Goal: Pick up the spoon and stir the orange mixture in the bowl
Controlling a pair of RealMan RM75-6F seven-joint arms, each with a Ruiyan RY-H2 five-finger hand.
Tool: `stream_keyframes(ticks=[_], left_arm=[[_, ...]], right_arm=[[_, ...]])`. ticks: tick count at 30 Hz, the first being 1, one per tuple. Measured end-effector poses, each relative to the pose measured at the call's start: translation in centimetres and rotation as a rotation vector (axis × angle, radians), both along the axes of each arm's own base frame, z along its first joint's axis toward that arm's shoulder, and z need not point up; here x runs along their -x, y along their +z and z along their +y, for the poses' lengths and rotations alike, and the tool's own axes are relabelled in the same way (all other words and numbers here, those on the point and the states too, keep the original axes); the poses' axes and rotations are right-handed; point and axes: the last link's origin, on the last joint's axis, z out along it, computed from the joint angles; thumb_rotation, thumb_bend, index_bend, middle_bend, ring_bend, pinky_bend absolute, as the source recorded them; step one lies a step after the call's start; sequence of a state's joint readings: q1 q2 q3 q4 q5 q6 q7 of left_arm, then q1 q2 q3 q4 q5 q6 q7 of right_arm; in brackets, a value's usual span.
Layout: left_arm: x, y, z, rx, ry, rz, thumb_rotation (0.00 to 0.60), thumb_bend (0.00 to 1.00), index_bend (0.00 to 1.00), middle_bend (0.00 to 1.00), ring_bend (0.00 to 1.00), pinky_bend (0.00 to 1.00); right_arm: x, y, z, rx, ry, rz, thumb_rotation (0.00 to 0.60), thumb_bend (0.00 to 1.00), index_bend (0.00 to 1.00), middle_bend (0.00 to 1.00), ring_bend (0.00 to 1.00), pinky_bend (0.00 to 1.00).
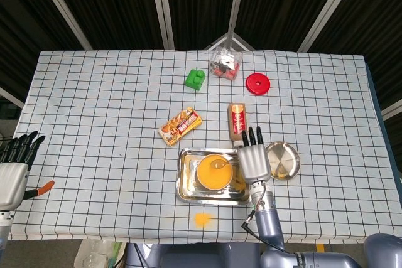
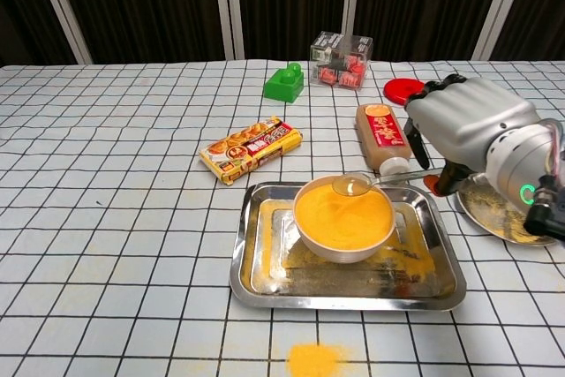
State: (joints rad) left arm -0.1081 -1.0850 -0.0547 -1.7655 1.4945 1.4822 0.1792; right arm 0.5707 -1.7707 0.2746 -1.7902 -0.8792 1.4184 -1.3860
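A white bowl (image 1: 212, 174) (image 2: 342, 218) full of orange mixture stands in a steel tray (image 1: 183, 189) (image 2: 344, 296). My right hand (image 1: 253, 160) (image 2: 466, 125) is just right of the bowl and holds the metal spoon (image 1: 221, 163) (image 2: 355, 184) by its handle. The spoon's head rests at the bowl's far rim, on or just over the mixture. At the table's left edge my left hand (image 1: 12, 171) holds nothing, its fingers straight and apart; the chest view does not show it.
A small steel dish (image 1: 284, 160) (image 2: 496, 214) with orange residue lies right of the tray. Behind the tray are a sauce bottle (image 2: 381, 137), a snack pack (image 2: 252, 149), a green block (image 2: 284, 82), a clear box (image 2: 341, 48) and a red disc (image 2: 399, 88). Spilled orange powder (image 2: 315, 359) lies in front.
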Motion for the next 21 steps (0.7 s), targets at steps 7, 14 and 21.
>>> stream_keyframes(ticks=[7, 14, 21], left_arm=[[0.0, -0.1, 0.0, 0.004, -0.001, 0.005, 0.6, 0.0, 0.0, 0.0, 0.0, 0.0], [0.0, -0.3, 0.0, 0.007, 0.0, 0.01, 0.6, 0.0, 0.0, 0.0, 0.0, 0.0], [0.1, -0.3, 0.1, 0.005, 0.007, 0.012, 0.6, 0.0, 0.0, 0.0, 0.0, 0.0]], right_arm=[[1.0, 0.5, 0.1, 0.008, -0.025, 0.021, 0.6, 0.45, 0.63, 0.14, 0.0, 0.0], [0.9, 0.9, 0.9, -0.001, -0.022, 0.016, 0.6, 0.45, 0.63, 0.14, 0.0, 0.0], [0.8, 0.8, 1.4, -0.009, -0.026, 0.01, 0.6, 0.45, 0.6, 0.14, 0.0, 0.0]])
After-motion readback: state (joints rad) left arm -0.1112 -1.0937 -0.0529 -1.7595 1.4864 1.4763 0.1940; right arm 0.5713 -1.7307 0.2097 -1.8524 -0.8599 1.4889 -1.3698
